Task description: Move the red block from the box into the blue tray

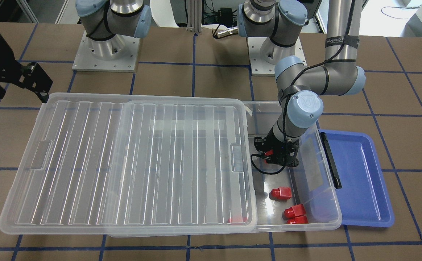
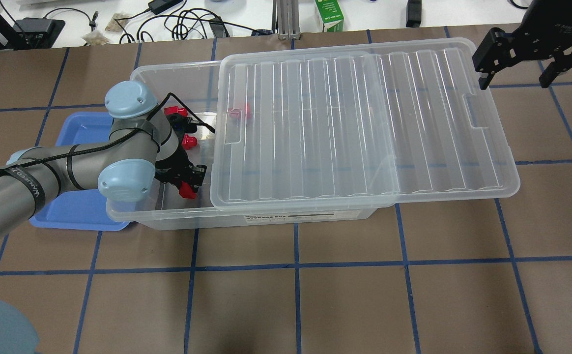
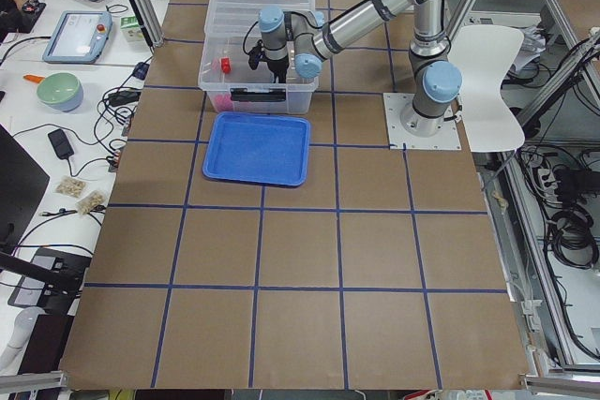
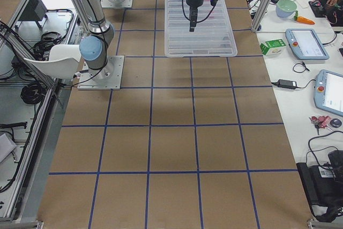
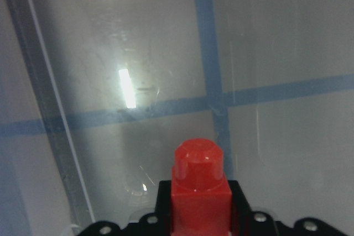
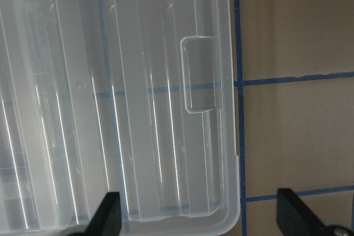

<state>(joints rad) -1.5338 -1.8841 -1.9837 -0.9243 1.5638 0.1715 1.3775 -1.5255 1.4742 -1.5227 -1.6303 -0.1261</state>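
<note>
Our left end effector is clamped on the red block inside the box, peg pointing beyond its fingertips. The blue tray lies to its left, just over the box wall. Our right end effector, spread wide, is well apart.

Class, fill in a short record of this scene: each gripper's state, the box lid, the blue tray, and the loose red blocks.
left gripper: shut on a red block, inside the box's uncovered end
right gripper: open, empty, over the lid's edge farthest from the tray
lid: slid partway off, latch end uncovered
blue tray: empty, beside the box's latch end
loose red blocks: two in the uncovered end, one under the lid
</note>
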